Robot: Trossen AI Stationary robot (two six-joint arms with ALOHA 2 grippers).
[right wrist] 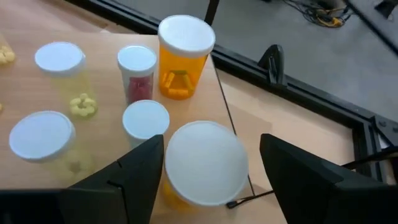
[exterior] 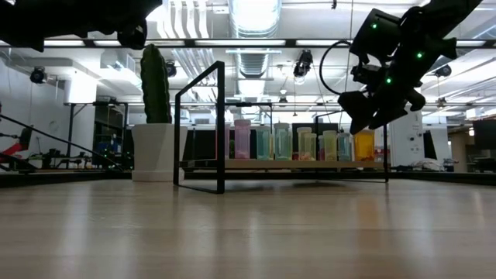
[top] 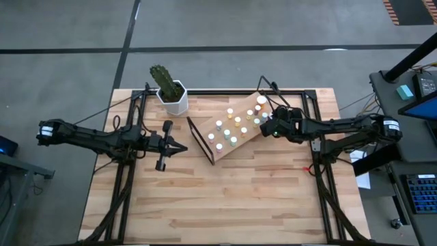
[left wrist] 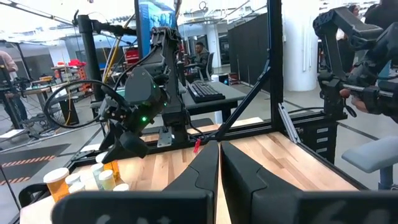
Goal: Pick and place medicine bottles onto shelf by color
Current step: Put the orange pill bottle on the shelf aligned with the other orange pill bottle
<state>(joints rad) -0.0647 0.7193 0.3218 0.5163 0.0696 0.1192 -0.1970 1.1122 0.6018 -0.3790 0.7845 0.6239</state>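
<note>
A: Bottles (top: 235, 124) stand in rows on the shelf (top: 222, 152), a tilted wood board on a black wire frame at the back of the surface (top: 225, 198), beside a potted cactus (top: 168, 89). Why grouped so?

B: Probably by colour; yellow, pink and orange ones each seem to share a zone.

A: And the right gripper (right wrist: 205, 168)?

B: It hangs over the shelf's near right corner, fingers (right wrist: 140, 171) spread wide on either side of a white-capped orange bottle (right wrist: 202, 165). They flank the cap without visibly pressing it, so it looks freshly set down or about to be taken.

A: The left gripper (left wrist: 219, 168)?

B: Closed, empty, parked just left of the shelf.
</note>
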